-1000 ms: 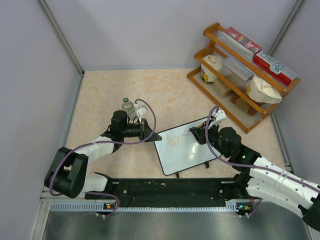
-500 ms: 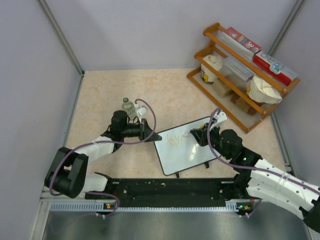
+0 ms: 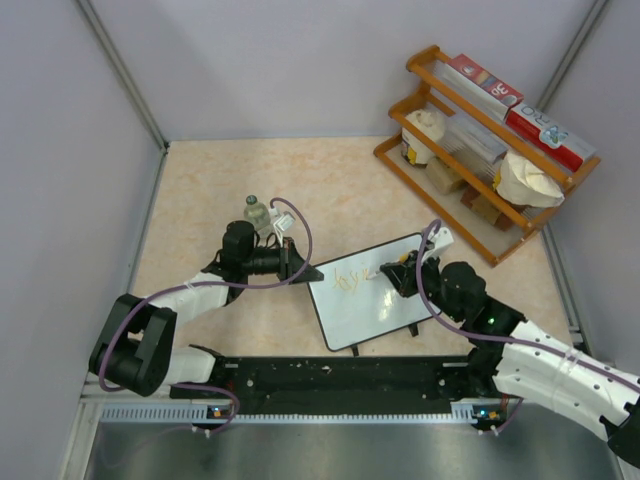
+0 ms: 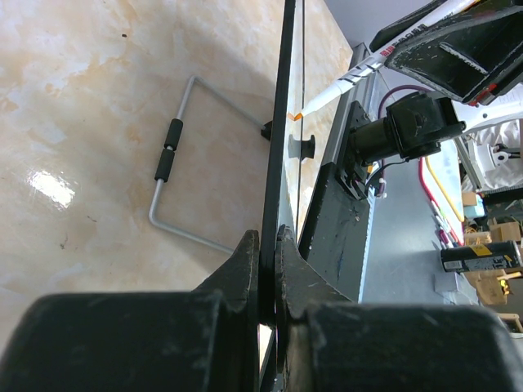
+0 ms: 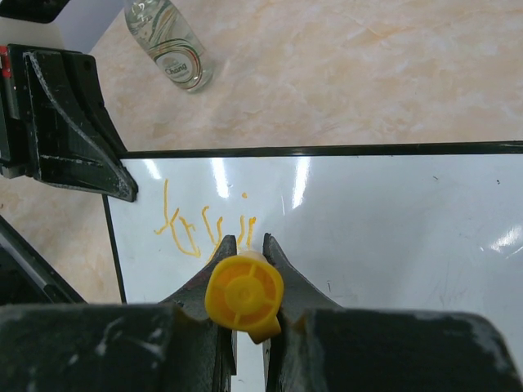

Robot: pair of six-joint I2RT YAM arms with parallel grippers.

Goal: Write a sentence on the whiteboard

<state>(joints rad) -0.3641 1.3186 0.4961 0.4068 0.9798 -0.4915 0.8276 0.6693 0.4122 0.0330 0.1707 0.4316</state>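
**Marbled worktop, board pinned, first words going down**

Beige marbled worktop [image 3: 330,180] fills a grey-walled booth, with a wooden rack [image 3: 470,200] of packets at the far right and a small bottle [image 3: 257,211] behind the left arm. Near the middle, between the two arms, sits the board [image 3: 372,312], turned at an angle to the near edge.

The left hand [image 3: 313,272] is closed narrow on the board's left rim; the left wrist view looks along the board edge-on, with the black frame pinched between the fingers [image 4: 245,269]. The right hand [image 5: 243,243] is clamped on a marker [image 5: 243,296], whose yellow end cap faces the wrist camera. The marker's tip points down at the board's upper left area, at or just off the surface; contact cannot be told for sure.

The sentence [image 5: 203,227] is only a short cluster of orange strokes by the top left corner. All the white to its right is bare, so I judge the writing to be early in its first line.

The next move calls for carrying the tip rightward from the last stroke with light, even pressure. The line should run level with the top frame, and the left hand must hold the board from sliding under the pen. Too much push could skid or tip the board.
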